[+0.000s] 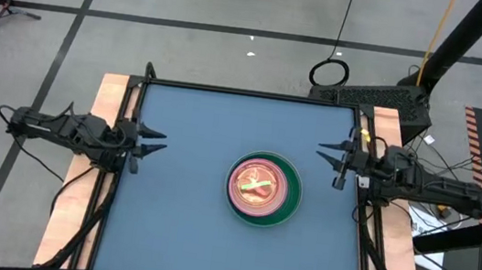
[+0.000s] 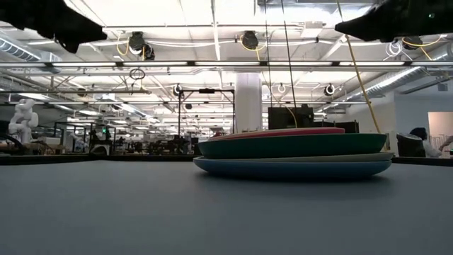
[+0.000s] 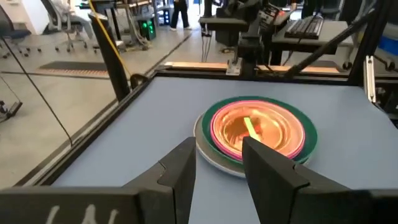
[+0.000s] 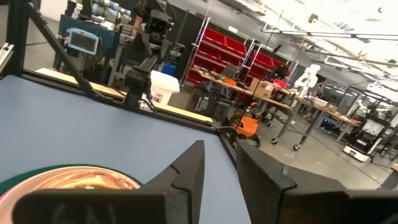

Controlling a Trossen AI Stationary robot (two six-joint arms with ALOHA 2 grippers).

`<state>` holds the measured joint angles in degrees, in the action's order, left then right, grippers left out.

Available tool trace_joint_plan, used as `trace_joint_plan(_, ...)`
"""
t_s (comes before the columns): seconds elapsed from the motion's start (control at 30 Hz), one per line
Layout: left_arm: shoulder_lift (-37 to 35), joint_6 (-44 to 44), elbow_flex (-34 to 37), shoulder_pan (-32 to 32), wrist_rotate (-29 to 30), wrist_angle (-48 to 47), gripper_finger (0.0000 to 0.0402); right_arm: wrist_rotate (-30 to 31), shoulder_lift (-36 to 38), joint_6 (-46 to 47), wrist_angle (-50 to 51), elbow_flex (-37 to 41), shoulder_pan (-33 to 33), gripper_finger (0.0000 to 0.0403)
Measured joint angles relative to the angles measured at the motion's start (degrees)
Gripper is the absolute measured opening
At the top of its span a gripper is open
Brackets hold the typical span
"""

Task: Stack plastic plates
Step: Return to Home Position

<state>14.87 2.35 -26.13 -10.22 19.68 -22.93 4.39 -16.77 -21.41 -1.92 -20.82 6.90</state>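
Observation:
One stack of plastic plates (image 1: 263, 189) stands right of the table's middle: a blue plate at the bottom resting on the table, a white-grey one, a dark green one, then pink plates with a small translucent green piece on top. The low view shows the stack (image 2: 294, 156) from the side, the left wrist view shows the stack (image 3: 256, 129) from above, and the right wrist view catches its rim (image 4: 74, 180). My left gripper (image 1: 155, 141) hovers open at the table's left edge. My right gripper (image 1: 328, 159) hovers open at the right edge. Neither is near the stack.
The blue table top (image 1: 183, 229) lies bare around the stack. Black frame rails (image 1: 114, 193) and wooden side boards (image 1: 77, 198) run along both sides. Cables and a stand (image 1: 384, 97) lie beyond the far edge.

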Motion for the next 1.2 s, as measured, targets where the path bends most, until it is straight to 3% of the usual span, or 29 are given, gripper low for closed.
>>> trace_joint_plan(0.83,0.04,3.66,15.98,0.02,-0.02,17.79,0.0138,-0.01,12.58,4.13,9.82,1.14,1.81,0.0089)
trace_joint_plan(1.2,0.04,5.4,19.65,0.02,-0.02,22.14,0.0138,-0.06,16.06,4.7,4.18,6.49,1.81,0.0089)
